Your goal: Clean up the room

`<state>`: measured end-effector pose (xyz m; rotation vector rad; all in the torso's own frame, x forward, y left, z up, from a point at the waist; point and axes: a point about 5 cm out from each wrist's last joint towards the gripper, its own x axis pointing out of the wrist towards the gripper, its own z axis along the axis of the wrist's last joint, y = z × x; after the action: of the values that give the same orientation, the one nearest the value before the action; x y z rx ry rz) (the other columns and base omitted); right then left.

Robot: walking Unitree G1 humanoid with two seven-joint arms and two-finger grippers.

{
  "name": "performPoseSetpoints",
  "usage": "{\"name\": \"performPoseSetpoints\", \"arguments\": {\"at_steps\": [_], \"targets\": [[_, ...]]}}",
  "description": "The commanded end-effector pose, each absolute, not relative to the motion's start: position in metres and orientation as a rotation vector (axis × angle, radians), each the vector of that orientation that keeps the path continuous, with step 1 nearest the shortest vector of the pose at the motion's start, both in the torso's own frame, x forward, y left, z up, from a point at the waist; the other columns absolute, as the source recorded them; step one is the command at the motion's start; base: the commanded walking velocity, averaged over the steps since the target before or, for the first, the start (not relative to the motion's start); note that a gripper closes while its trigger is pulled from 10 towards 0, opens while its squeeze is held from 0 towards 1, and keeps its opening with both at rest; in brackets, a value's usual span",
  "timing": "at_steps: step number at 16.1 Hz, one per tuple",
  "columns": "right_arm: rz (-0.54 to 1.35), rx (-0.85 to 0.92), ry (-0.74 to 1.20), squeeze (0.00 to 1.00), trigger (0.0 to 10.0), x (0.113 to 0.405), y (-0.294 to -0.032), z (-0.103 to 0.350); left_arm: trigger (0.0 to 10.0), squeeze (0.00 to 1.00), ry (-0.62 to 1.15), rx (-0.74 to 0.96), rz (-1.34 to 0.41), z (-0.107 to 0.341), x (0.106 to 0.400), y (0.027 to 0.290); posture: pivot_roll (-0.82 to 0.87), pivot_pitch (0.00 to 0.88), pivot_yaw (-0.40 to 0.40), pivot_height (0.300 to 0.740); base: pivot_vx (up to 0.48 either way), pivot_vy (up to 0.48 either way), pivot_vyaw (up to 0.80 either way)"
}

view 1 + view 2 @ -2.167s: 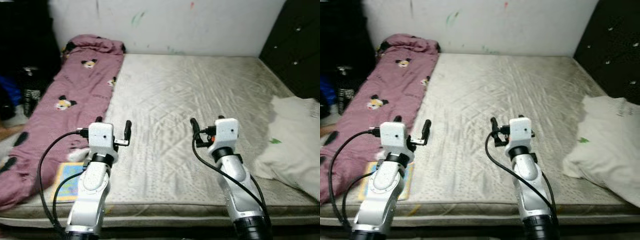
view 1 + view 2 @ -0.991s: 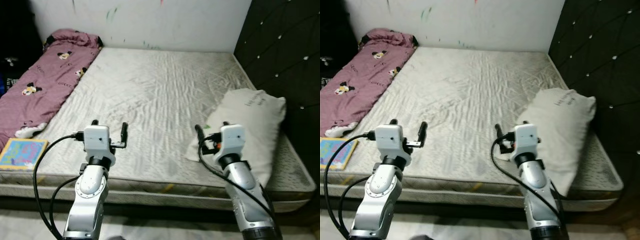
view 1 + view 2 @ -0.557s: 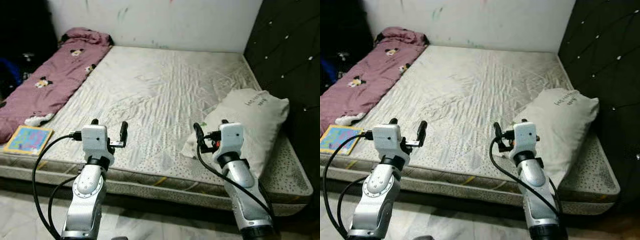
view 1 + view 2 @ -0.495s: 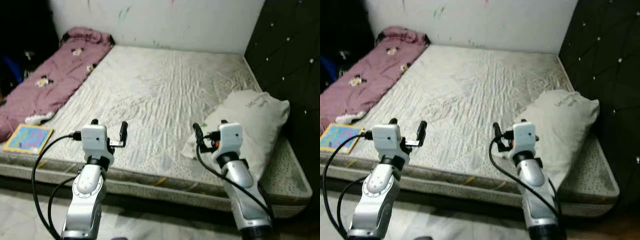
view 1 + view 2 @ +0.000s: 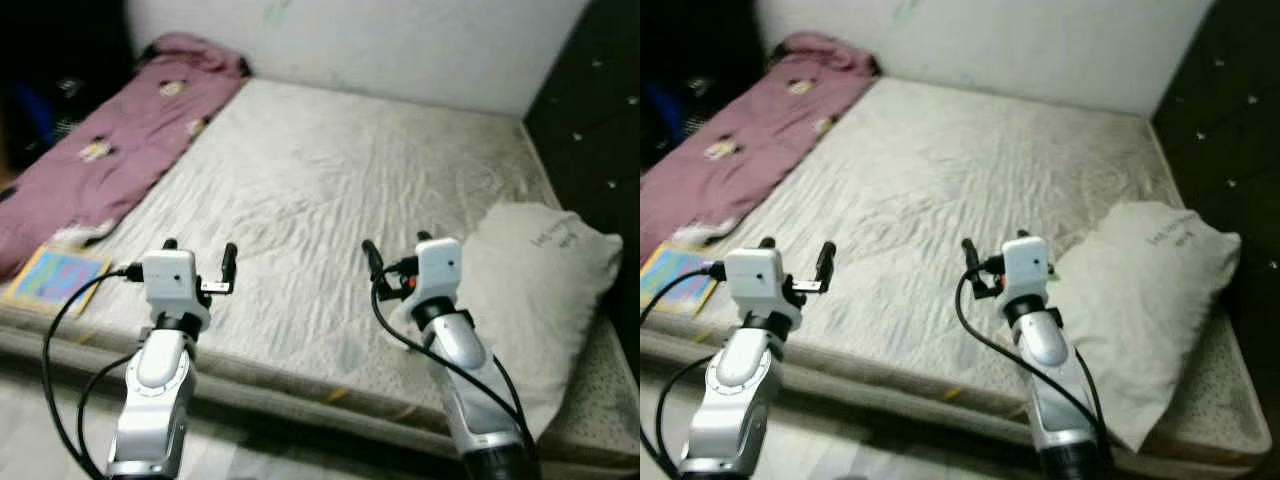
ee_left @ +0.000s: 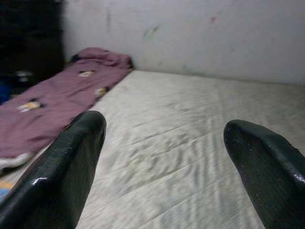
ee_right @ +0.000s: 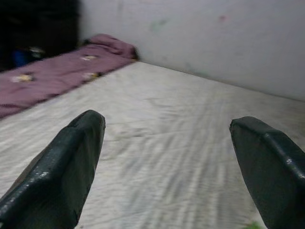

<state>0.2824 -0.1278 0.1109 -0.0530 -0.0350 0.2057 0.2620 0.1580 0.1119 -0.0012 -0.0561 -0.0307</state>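
A bare grey-white mattress (image 5: pixel 330 170) lies before me. Along its left side is a purple blanket (image 5: pixel 120 140) with a cartoon mouse print. A white pillow (image 5: pixel 545 270) rests at the right front, and a colourful book (image 5: pixel 50 280) sits on the left front corner. My left gripper (image 5: pixel 199 252) is held above the mattress's front part, open and empty. To the right of it, my right gripper (image 5: pixel 395 250) is open too, just left of the pillow. In the wrist views, the left gripper (image 6: pixel 164 124) and the right gripper (image 7: pixel 167 119) look along the mattress towards the wall.
A dark padded headboard (image 5: pixel 600 90) stands along the right side of the bed. A pale wall (image 5: pixel 380 40) runs behind it. Dark clutter (image 5: pixel 50 90) sits in the shade at the far left. Light floor (image 5: pixel 40 420) shows below the mattress edge.
The whole picture has shifted, so the camera has moved and the bed looks nearer. Both arms keep the same raised pose with their fingers spread. Nothing on the bed has moved.
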Motion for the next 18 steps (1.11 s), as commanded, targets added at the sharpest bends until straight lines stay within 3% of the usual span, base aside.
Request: {"name": "performPoseSetpoints", "arguments": {"at_steps": [1, 6, 18], "targets": [[0.170, -0.069, -0.021, 0.00, 10.0, 0.2817, -0.1406, 0.1083, 10.0, 0.00, -0.044, -0.018, -0.030, 0.1116, 0.2637, 0.1491, 0.00, 0.000, -0.037, 0.740, 0.000, 0.000, 0.00], [0.167, -0.072, -0.008, 0.00, 10.0, 0.2837, -0.1409, 0.1064, 10.0, 0.00, -0.038, -0.008, -0.037, 0.1111, 0.2643, 0.1460, 0.00, 0.000, -0.042, 0.740, 0.000, -0.053, -0.13], [0.161, -0.069, -0.010, 0.00, 10.0, 0.2869, -0.1421, 0.1070, 10.0, 0.00, -0.043, -0.021, -0.049, 0.1124, 0.2647, 0.1439, 0.00, 0.000, -0.046, 0.740, 0.000, -0.475, -0.05]]}}
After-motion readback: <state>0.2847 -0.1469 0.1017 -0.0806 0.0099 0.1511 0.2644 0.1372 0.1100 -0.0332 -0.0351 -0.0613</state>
